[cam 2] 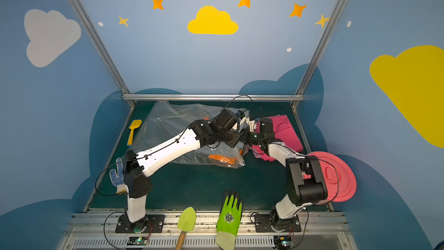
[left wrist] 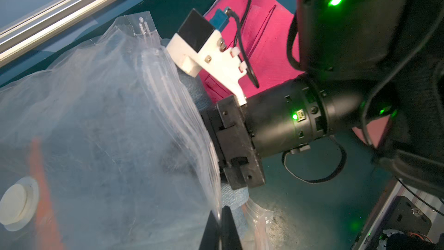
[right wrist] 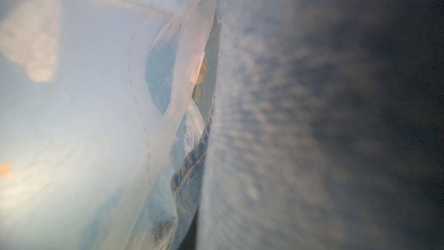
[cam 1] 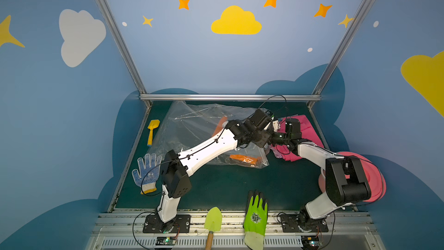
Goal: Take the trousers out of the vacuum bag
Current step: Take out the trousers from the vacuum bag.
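**Pin one side, draw out gently**

Top view: bag (cam 1: 192, 126), mouth right, far on the desk (cam 1: 216, 183). Left wrist: left end effector (left wrist: 219, 229) clamps its lip; right end effector (left wrist: 213, 140) reaches inside, grip unseen. Right wrist: denim (right wrist: 189, 171) at mouth, best pulled right, slowly.

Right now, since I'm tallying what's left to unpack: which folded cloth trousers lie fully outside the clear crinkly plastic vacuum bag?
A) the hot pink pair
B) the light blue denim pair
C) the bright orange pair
A: the hot pink pair lies bare beside the vacuum bag; the bright orange pair shows through the plastic, the light blue denim pair sits in its mouth.
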